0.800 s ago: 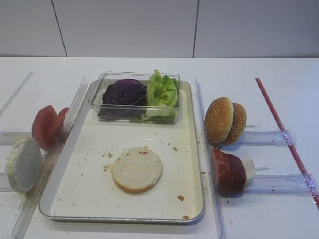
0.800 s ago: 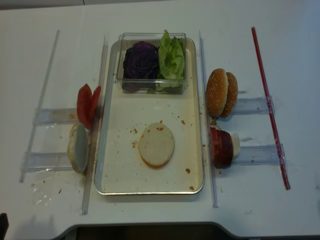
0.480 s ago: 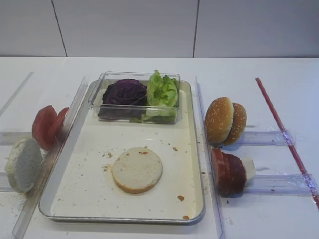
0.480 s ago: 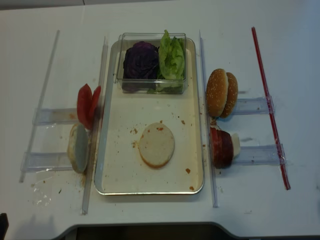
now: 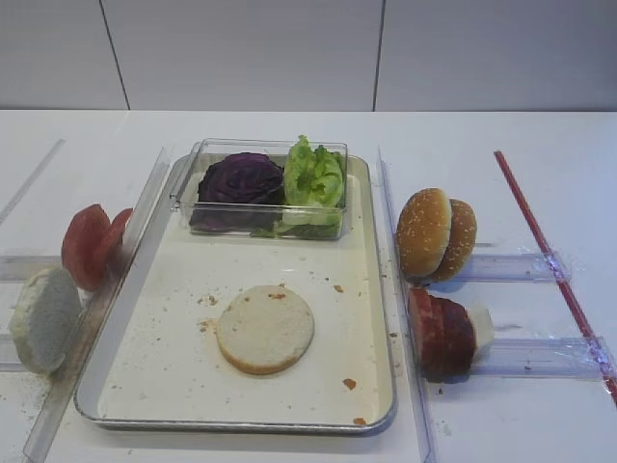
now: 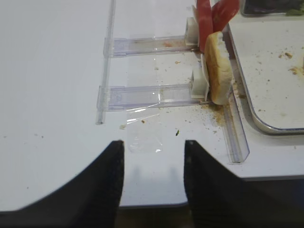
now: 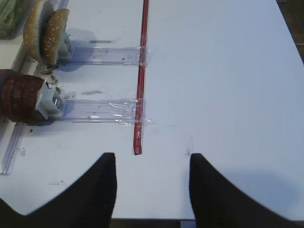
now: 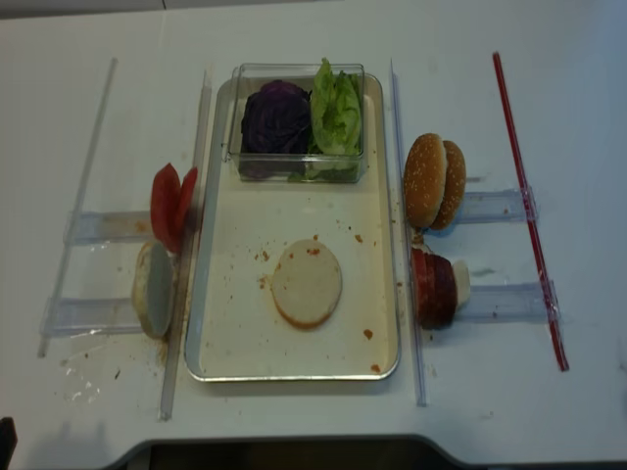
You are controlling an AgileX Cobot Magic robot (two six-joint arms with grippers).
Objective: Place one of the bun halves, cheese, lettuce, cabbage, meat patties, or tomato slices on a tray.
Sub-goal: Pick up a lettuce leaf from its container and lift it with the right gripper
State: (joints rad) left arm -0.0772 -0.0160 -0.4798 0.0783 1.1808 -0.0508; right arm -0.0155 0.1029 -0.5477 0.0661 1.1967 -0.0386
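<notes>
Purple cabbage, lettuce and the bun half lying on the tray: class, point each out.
purple cabbage (image 5: 241, 179), exterior high view, middle of its top.
lettuce (image 5: 314, 177), exterior high view, centre of the ruffled leaf.
bun half (image 5: 265, 327), exterior high view, middle of its pale cut face.

left fingers (image 6: 97, 183): apart, empty | bun half (image 6: 217, 67): upright against holder (image 6: 156, 94) | tray (image 6: 247, 102): right edge

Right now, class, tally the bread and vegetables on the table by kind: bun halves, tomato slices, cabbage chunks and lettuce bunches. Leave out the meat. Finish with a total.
Bun halves: 4
Tomato slices: 2
Cabbage chunks: 1
Lettuce bunches: 1
Total: 8
</notes>
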